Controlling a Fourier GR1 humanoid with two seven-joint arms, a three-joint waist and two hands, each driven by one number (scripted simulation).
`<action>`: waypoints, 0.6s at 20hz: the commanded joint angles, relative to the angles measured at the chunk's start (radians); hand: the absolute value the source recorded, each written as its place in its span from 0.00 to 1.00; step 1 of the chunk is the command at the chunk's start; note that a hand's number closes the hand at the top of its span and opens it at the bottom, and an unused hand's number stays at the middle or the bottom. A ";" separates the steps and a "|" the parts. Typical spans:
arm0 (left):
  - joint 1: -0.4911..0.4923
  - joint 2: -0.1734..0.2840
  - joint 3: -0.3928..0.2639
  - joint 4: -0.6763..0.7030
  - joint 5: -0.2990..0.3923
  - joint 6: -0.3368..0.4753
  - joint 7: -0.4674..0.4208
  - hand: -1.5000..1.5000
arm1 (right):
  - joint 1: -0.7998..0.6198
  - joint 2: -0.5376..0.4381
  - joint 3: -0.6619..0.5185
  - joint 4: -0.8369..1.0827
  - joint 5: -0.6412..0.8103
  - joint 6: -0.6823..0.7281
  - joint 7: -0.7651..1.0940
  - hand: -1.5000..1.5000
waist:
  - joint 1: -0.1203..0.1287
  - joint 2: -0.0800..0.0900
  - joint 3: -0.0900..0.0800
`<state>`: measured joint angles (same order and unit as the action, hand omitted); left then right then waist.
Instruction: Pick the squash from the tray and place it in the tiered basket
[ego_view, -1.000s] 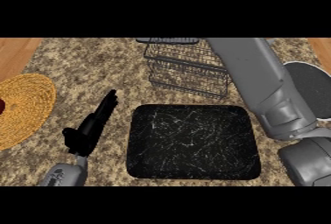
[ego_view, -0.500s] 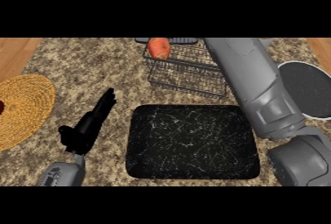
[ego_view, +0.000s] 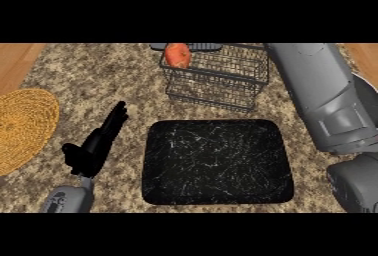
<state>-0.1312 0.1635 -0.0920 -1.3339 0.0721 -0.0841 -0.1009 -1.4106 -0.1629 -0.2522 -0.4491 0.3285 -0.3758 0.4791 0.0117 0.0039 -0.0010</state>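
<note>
The speckled desk carries a black tray, now bare, with a wire tiered basket behind it. The orange squash sits at the basket's top left corner; whether it is released I cannot tell, as the right robot hand is hidden beyond its grey forearm. Half a second ago the squash was already at the basket's rim. The left robot hand rests open beside the tray.
</note>
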 joint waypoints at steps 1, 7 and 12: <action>-0.036 0.008 0.024 0.016 0.007 0.001 0.009 0.50 | 0.036 -0.087 0.002 -0.033 0.049 -0.137 -0.019 0.00 | -0.015 -0.002 0.001; 0.009 -0.008 0.009 -0.004 -0.024 0.037 0.013 0.50 | 0.197 -0.193 -0.090 -0.234 -0.059 -0.105 -0.124 0.00 | -0.046 -0.015 0.002; 0.034 0.021 0.035 -0.008 0.004 -0.005 0.005 0.50 | 0.356 -0.319 -0.153 -0.409 -0.155 0.039 -0.124 0.00 | -0.054 -0.018 0.001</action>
<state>-0.0997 0.1682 -0.0736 -1.3570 0.0719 -0.0759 -0.0895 -1.1607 -0.4132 -0.3670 -0.7242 0.2349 -0.4093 0.3566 -0.0289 -0.0100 0.0009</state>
